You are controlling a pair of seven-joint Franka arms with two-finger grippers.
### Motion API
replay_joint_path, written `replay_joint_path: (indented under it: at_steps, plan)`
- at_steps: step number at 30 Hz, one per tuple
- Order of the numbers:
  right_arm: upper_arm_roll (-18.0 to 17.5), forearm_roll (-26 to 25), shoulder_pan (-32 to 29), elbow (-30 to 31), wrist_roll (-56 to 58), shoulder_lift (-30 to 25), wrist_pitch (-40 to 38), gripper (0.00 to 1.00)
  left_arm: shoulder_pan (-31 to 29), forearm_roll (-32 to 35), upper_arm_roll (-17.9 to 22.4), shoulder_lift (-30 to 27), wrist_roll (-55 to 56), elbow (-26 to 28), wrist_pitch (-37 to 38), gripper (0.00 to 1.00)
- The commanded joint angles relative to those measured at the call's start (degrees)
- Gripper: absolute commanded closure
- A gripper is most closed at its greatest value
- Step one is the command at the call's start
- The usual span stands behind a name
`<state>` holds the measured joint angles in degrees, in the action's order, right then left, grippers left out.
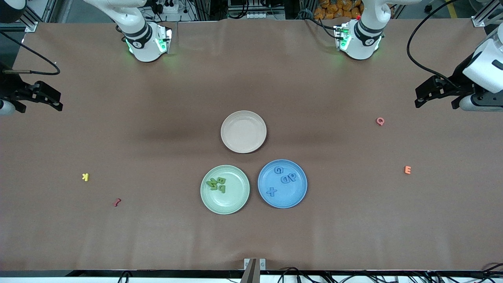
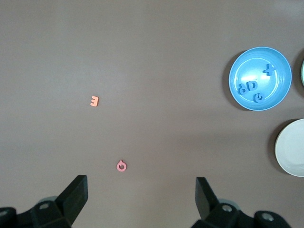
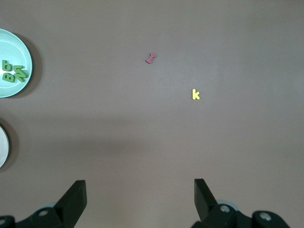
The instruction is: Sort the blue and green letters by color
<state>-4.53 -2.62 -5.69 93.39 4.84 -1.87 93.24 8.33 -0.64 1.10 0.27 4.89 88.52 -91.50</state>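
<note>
The green letters point(image 1: 216, 184) and blue letters point(image 1: 285, 179) lay plated at lower centre, well apart from the left gripper point(image 1: 436, 96) and right gripper point(image 1: 41, 98), both spread open at the frame's edges.

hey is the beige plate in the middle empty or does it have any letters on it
Empty. The beige plate shows only its bare surface in the front view; the green letters lie on the green plate, nearer the front camera.

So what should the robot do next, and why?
Probably nothing more than stay parked: the green letters lie in the green plate, the blue letters in the blue plate, and the left gripper and right gripper hang open, empty, at the table's ends.
</note>
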Motion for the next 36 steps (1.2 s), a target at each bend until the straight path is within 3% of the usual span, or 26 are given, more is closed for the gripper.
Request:
replay_joint_path:
  at_steps: [1,17,22,36]
  plan:
    - [0.14,1.21,-0.02,2.32,0.96,-2.08,1.24,0.0,0.38,1.43,0.57,0.87,-0.67,-1.77,1.24,0.0]
    - [-0.12,1.39,0.16,2.06,0.88,-2.7,1.5,0.0,0.46,1.51,0.66,1.14,-0.5,-1.77,0.62,0.0]
    - [0.14,5.42,-0.11,2.06,0.96,-2.7,1.41,0.0,0.2,1.69,0.75,1.22,-1.2,-1.68,0.53,0.0]
    - [0.14,4.99,0.16,2.06,0.7,-2.61,0.71,0.0,0.2,2.66,0.75,1.14,-1.29,-1.68,0.53,0.0]
